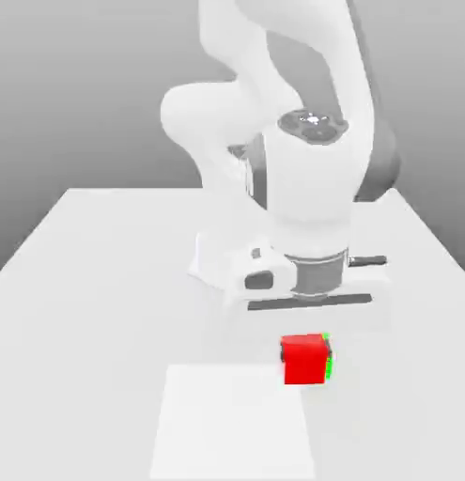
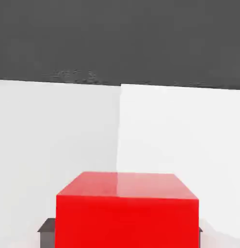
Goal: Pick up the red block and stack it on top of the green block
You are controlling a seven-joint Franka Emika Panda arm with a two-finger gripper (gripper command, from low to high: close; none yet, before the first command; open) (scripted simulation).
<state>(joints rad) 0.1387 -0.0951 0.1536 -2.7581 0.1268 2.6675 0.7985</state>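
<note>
White worktop (image 1: 104, 282) stretching from the exterior view's left, with a paler square patch (image 1: 231, 418) near the front edge. Further right, low on the worktop beneath the white arm (image 1: 302, 178): the red block (image 1: 303, 360), almost wholly covering the green block (image 1: 327, 362) — only a thin green sliver along its right edge. Hard to say whether red sits atop green or merely in front of it.

In the hand view, the red block (image 2: 126, 213) close up, glossy on its upper face, with dark shapes at its lower corners — possibly fingertips, not certain. Gripper state: cannot tell.

Judged by look: a light, rigid cube, flat and smooth, likely a little slippery. Best taken across two opposite side faces, centred, squarely. Green block's true position and any contact with the red one hidden.
</note>
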